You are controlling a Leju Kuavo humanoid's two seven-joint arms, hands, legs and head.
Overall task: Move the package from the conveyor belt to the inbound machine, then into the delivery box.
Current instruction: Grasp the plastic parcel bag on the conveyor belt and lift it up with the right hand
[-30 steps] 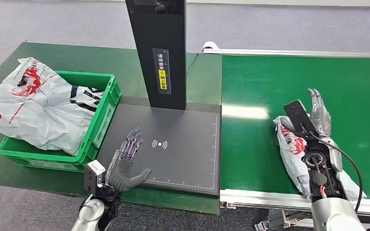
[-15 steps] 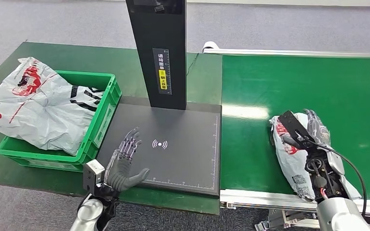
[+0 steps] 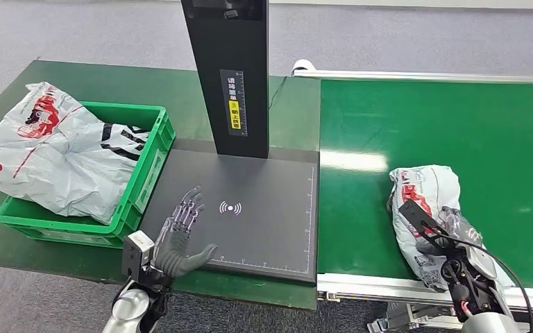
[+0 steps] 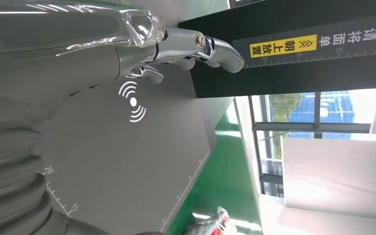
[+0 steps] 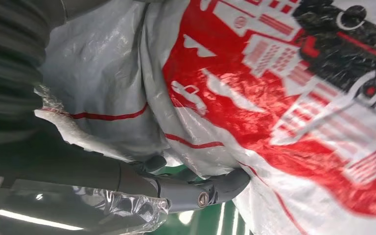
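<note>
Two hands are on your screen. Take the inbound machine (image 3: 250, 215), the dark flat scanner plate with its black upright column, as your reference. Your right hand (image 3: 451, 232) is off to the right of the machine, on the green conveyor belt (image 3: 423, 118), lying on the near part of the package (image 3: 423, 198), a white and red plastic mailer bag. In the right wrist view you see the open hand against the side of the package (image 5: 274, 98), not grasping the bag. The package rests on the belt, near the belt's front edge and just right of the machine's plate.

Your left hand (image 3: 180, 232) hovers over the near left corner of the machine's plate, fingers spread and straight, holding nothing; the left wrist view shows its fingers (image 4: 196, 49) over the plate beside the white wireless symbol (image 4: 133, 101).

Left of the machine stands the green delivery box (image 3: 149, 170), with other white mailer bags (image 3: 55, 156) piled in it.
</note>
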